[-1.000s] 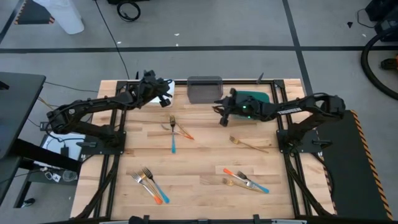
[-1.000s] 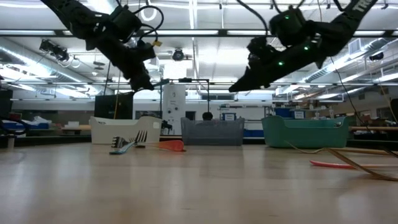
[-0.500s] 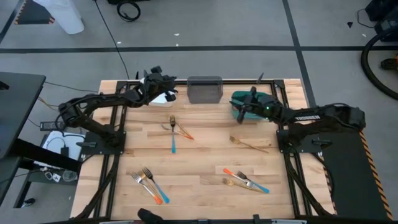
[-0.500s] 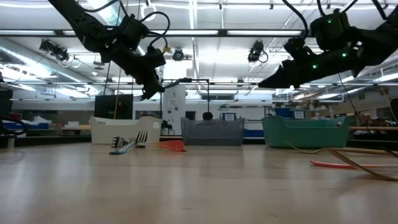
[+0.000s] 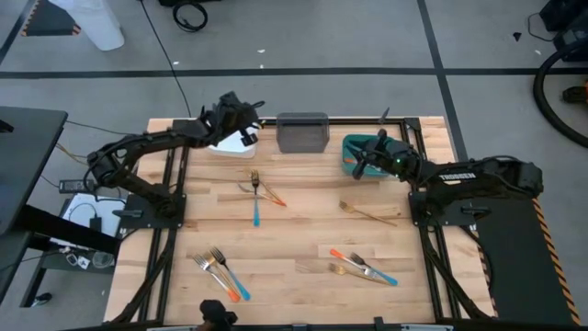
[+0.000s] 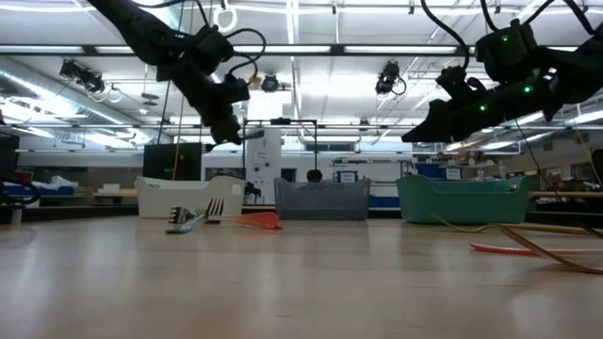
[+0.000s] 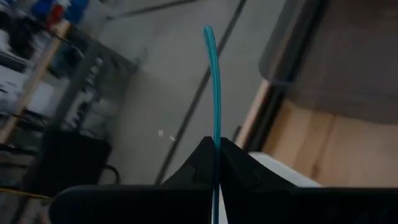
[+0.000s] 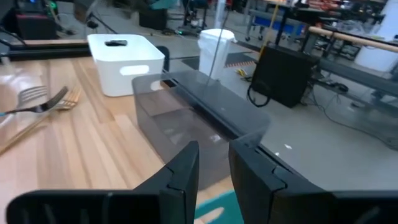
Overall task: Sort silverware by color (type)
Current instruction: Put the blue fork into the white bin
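- Forks with blue, orange and tan handles lie scattered on the wooden counter (image 5: 303,230): one cluster (image 5: 260,192) near the middle, one (image 5: 220,273) at the front left, one (image 5: 364,268) at the front right, and a single tan fork (image 5: 367,212) right of centre.
- The left end effector (image 5: 241,114) hovers above the white bin (image 5: 227,142) at the back left, pinching a blue fork (image 7: 214,81) by its handle.
- The right end effector (image 5: 361,160) hangs over the teal bin (image 5: 393,144) at the back right, fingers narrowly parted and empty.
- To do this step well, the left arm should probably lower the fork inside the bin walls before letting go, so it cannot bounce out.
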